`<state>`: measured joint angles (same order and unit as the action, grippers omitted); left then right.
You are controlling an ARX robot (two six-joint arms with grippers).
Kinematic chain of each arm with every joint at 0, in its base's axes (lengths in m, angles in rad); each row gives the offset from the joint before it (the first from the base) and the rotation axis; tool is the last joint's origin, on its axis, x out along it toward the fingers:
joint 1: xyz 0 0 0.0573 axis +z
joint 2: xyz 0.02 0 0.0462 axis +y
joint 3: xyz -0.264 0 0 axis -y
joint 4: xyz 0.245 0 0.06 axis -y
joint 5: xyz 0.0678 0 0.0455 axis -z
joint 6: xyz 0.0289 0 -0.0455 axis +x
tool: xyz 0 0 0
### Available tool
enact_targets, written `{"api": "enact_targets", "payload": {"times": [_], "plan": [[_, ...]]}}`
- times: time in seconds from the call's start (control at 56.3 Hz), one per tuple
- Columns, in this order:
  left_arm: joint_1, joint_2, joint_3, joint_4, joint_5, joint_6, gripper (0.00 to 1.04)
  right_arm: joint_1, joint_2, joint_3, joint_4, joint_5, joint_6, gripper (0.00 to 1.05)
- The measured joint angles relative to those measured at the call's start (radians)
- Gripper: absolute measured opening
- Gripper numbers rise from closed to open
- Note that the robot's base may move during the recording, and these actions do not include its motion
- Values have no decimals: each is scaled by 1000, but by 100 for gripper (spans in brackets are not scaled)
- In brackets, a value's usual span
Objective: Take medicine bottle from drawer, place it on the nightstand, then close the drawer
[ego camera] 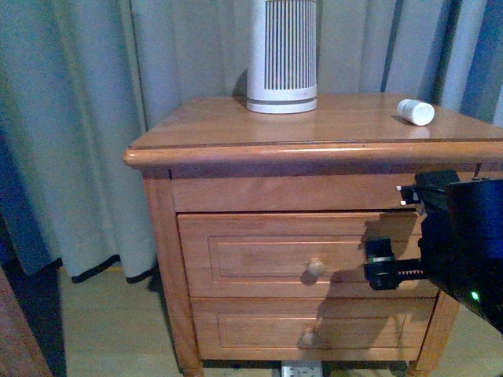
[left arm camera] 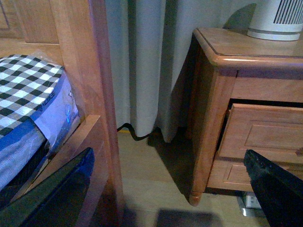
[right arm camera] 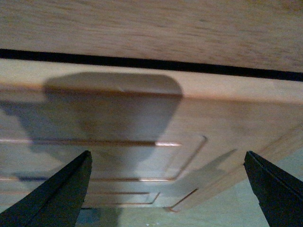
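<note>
The medicine bottle (ego camera: 415, 111), small and white, lies on its side on the right of the nightstand (ego camera: 330, 126) top. The upper drawer (ego camera: 259, 255) sticks out slightly, with a dark gap above its front; its round knob (ego camera: 314, 268) is free. My right gripper (ego camera: 393, 232) is open and empty, close in front of the drawer's right part; the right wrist view shows the drawer's panel front (right arm camera: 142, 118) filling the space beyond the gripper (right arm camera: 168, 189). My left gripper (left arm camera: 170, 189) is open and empty, low to the left of the nightstand (left arm camera: 208, 118), which shows the drawer (left arm camera: 265, 137) slightly out.
A large white slatted device (ego camera: 281, 55) stands at the back of the top. Grey curtains (ego camera: 86, 118) hang behind. A wooden bed post (left arm camera: 90, 94) and checked bedding (left arm camera: 28, 90) sit close to my left gripper. A socket strip (left arm camera: 251, 201) and a cable (left arm camera: 135, 135) lie on the floor.
</note>
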<state>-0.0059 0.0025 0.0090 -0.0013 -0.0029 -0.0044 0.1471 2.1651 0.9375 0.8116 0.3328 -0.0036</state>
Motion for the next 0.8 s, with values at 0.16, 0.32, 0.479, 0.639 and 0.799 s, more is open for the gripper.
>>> {"api": "enact_targets", "payload": {"times": [0.16,0.32,0.479,0.639,0.799], "plan": [[0,0,0,0,0,0,98,-6,71,70,-87,3,-19,98],[0,0,0,0,0,0,98,24,13,16,-42,1,6,98],[0,0,0,0,0,0,98,55,-209,-167,-42,-2,61,98],[0,0,0,0,0,0,98,16,-520,-431,-114,-55,64,98],[0,0,0,0,0,0,98,-84,-888,-614,-223,-94,7,98]]}}
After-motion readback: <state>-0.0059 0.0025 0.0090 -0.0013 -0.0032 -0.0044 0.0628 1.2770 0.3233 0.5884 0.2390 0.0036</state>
